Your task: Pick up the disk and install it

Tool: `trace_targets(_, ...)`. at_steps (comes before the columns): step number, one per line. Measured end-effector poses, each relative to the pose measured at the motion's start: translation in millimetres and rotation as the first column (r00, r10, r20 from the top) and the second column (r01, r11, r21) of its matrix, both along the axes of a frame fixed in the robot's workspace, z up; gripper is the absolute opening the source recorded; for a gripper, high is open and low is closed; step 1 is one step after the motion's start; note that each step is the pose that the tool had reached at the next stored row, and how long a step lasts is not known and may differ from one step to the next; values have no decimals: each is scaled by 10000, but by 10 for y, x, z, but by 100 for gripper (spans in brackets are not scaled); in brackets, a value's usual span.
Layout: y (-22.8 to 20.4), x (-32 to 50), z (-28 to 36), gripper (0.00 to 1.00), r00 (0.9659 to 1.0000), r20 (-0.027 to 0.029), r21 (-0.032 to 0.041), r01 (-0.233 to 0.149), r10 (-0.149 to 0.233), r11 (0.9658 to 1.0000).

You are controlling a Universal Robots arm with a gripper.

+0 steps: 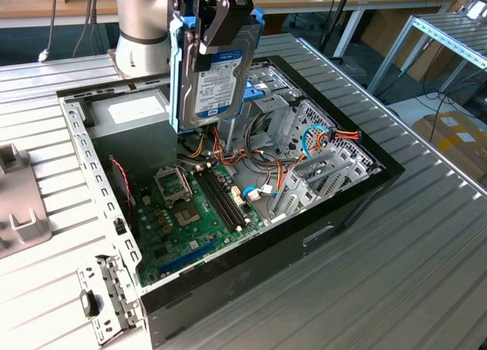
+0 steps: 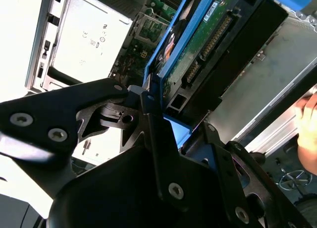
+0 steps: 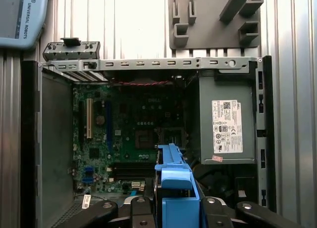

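Right, exterior view first: my gripper (image 1: 215,32) is clamped tight on the disk (image 1: 219,91), gripping its upper part. The disk hangs on edge, label to the camera, with light-blue rails down both sides. It sits above the open computer case (image 1: 304,236), over the end near the power-supply box (image 1: 137,110). The motherboard (image 1: 190,213) lies lower down, and the metal drive cage (image 1: 319,160) is toward the exterior view's right.

Over to the second wrist view: here's the disk (image 2: 198,54) from its underside, green circuit board showing, a blue rail along its edge, my black fingers (image 2: 153,134) pressed against it. A person's hand (image 2: 308,124) shows beyond the disk.

Now the first wrist view: the disk (image 3: 173,188) is edge-on, blue rail toward the camera. Beyond it the case (image 3: 148,64) lies open, with motherboard (image 3: 133,129) and stickered power-supply box (image 3: 228,119) side by side.
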State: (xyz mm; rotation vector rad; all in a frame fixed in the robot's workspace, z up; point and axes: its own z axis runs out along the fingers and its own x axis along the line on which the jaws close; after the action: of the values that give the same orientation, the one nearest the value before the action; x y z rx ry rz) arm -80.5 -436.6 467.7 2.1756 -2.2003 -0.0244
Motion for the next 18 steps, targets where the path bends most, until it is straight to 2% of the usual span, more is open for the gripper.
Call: trace_targets(18, -60, 46, -8, 37, 10000, 0, -42, 0, 0, 10000)
